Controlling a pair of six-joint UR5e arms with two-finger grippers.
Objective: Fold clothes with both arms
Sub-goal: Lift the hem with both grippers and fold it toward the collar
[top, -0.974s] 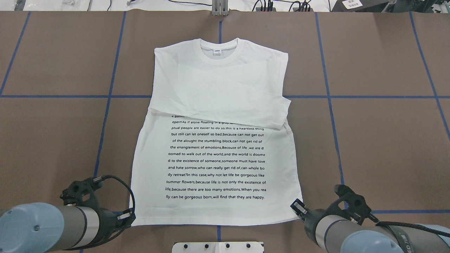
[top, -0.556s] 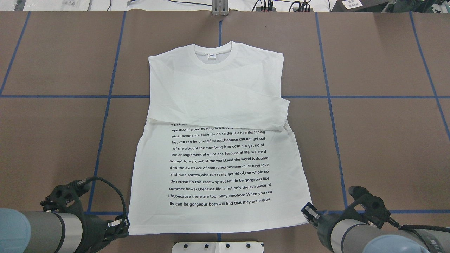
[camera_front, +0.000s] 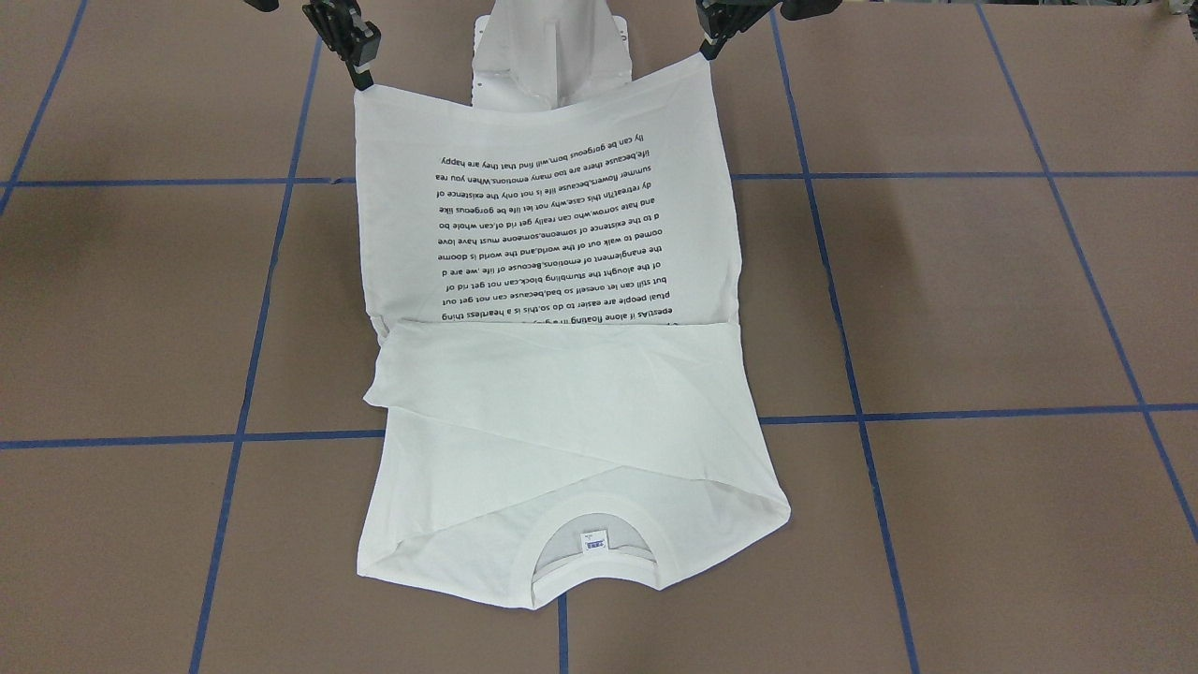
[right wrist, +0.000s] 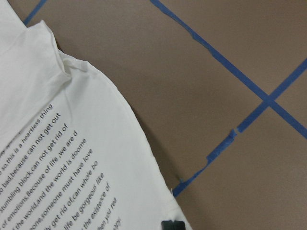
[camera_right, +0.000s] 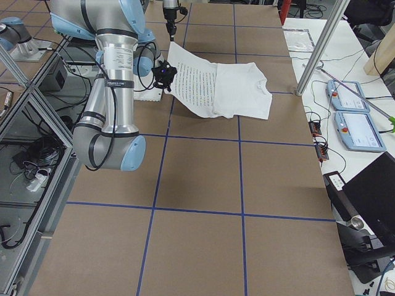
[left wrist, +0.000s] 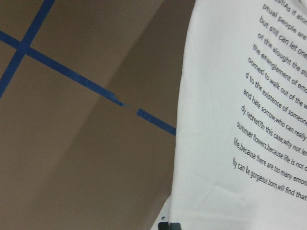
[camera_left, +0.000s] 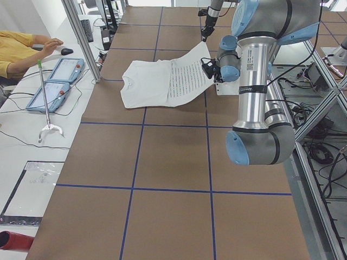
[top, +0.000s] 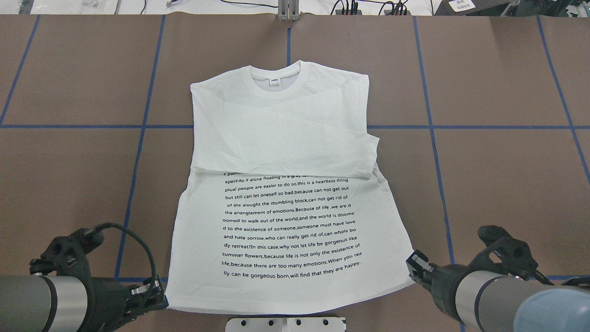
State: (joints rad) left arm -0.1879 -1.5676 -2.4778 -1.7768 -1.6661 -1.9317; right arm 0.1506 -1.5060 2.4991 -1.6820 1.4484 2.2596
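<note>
**Item: shirt, hem corners held by both arms**

1. Shirt (top: pixel 286 221). White, long-sleeved. I saw it in the middle of the counter (top: pixel 507 161), print side up. The collar (top: pixel 302 80) lay on the far side from the robot and the hem on the near side. The collar end rested flat. The hem end was raised off the counter and drawn taut between the two arms, as both side views showed.
2. Sleeves (top: pixel 299 138). Both were folded inward and crossed over the chest, covering the top lines of the text (top: pixel 290 230).
3. Label (top: pixel 274 81). Small, inside the collar. I could not read its print.
4. Left arm (top: pixel 60 299). Raised at the near left. Its jaws were clamped on the shirt's near-left hem corner.
5. Right arm (top: pixel 484 295). Raised at the near right. Its jaws were clamped on the near-right hem corner.
6. Pedestal (top: pixel 286 324). White, at the near edge between the arms. In the front-facing view the raised hem hid part of it.
7. Tape (top: pixel 143 127). Blue lines forming a grid on the brown counter, some of them running under the shirt.
</note>
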